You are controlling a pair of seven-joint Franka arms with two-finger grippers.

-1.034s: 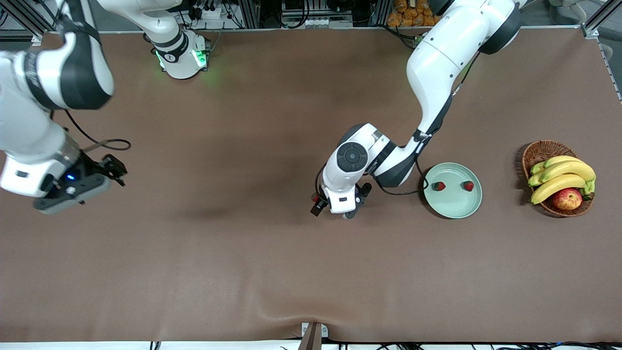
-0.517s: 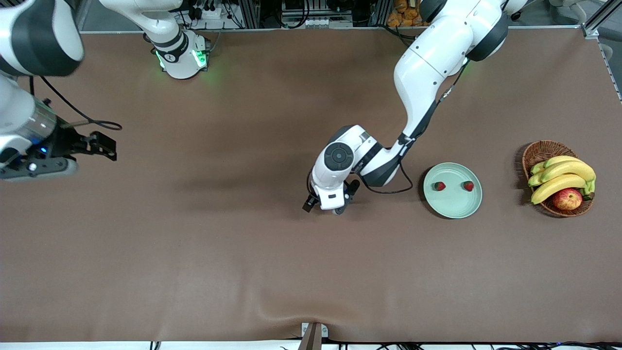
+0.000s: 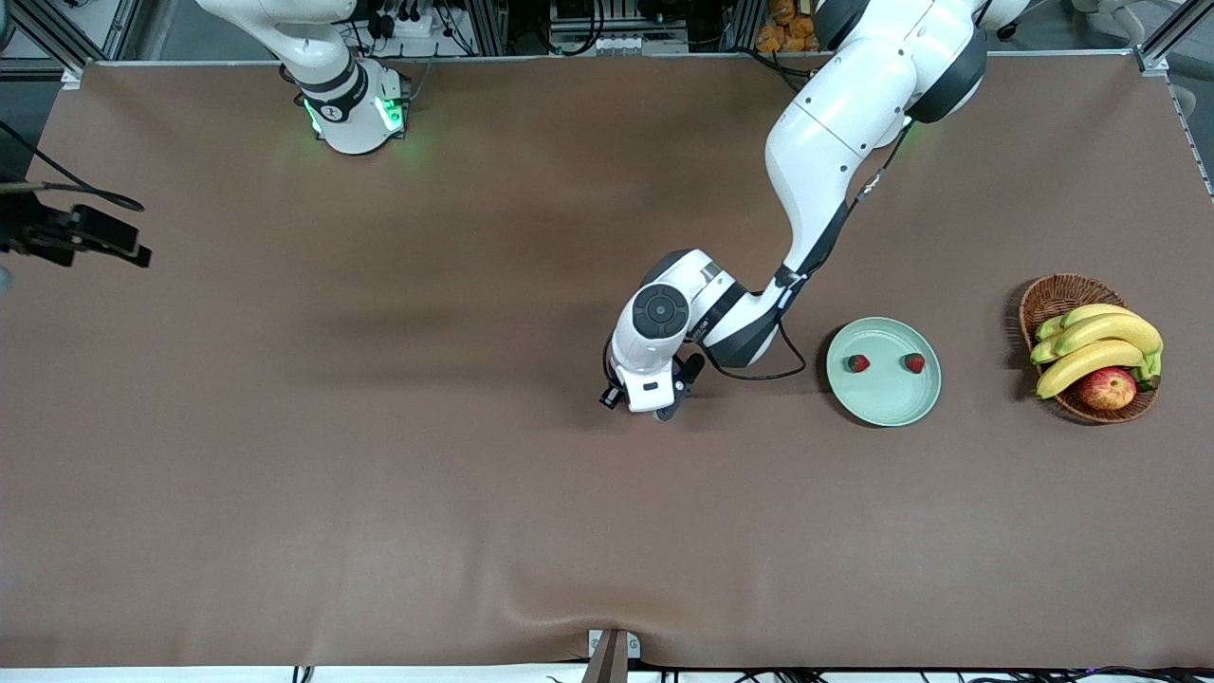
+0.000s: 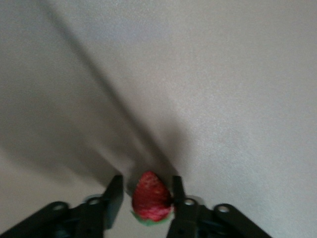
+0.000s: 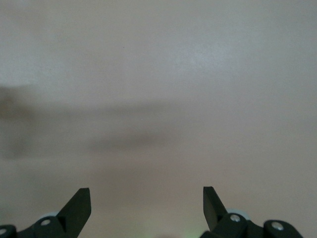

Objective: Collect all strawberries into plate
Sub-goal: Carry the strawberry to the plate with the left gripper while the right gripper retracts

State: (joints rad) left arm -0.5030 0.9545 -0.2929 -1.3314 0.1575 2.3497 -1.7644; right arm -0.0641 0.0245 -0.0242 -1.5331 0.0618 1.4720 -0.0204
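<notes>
Left tool is low on the surface, closing on the third strawberry, well apart from the plate toward the right arm's end. Two strawberries lie in the plate. Right tool moves away with fingers apart.

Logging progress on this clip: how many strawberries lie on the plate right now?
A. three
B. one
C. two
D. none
C: two strawberries lie on the plate; the third strawberry sits between the left end effector's fingers, on the table beside the plate.
</notes>
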